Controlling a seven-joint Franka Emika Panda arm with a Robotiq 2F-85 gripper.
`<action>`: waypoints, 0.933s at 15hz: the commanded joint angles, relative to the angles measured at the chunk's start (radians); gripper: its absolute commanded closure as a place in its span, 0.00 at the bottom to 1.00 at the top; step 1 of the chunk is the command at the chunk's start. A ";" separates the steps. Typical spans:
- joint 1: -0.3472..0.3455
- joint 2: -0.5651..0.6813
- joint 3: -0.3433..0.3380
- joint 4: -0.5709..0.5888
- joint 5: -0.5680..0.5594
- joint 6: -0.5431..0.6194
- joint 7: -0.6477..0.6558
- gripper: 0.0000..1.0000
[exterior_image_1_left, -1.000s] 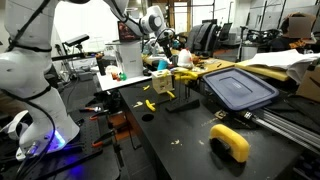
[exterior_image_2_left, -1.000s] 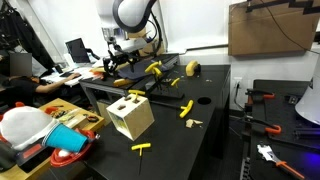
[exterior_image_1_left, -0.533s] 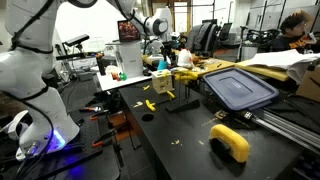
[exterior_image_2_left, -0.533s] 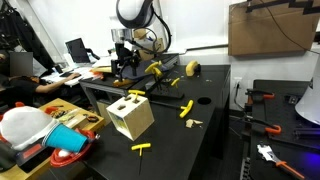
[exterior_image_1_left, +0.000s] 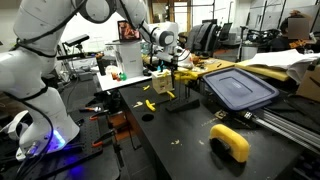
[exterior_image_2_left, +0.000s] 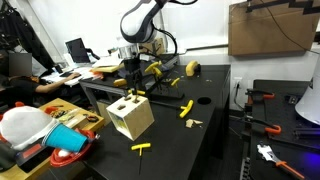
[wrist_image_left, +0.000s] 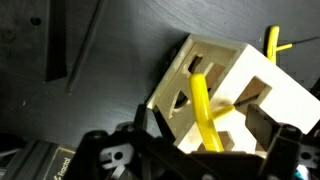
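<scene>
Room-wise: the gripper (exterior_image_2_left: 132, 88) hangs right over the wooden box (exterior_image_2_left: 130, 116), so straight down is blocked by the box top, w/ a yellow stick (wrist_image_left: 205, 110) btw the fingers in the wrist view. The table (exterior_image_2_left: 170, 135) past the box is mostly open, just loose yellow pegs (exterior_image_2_left: 185, 108) + a small wood block (exterior_image_2_left: 193, 124). In an exterior view the grey lid (exterior_image_1_left: 238, 88) and black bar (exterior_image_1_left: 182, 105) crowd one side. The cluttered desk (exterior_image_2_left: 85, 72) blocks the far edge.

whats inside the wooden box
In the wrist view the holes in the box show the inner wood, a bit of yellow and some shadow. The yellow peg by the gripper covers part of them; the walls hide the rest.
</scene>
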 joint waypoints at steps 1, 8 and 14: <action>-0.015 0.079 0.032 0.115 0.009 -0.150 -0.201 0.00; 0.153 0.128 -0.187 0.319 0.329 -0.422 -0.626 0.00; 0.225 0.172 -0.314 0.414 0.495 -0.514 -0.699 0.25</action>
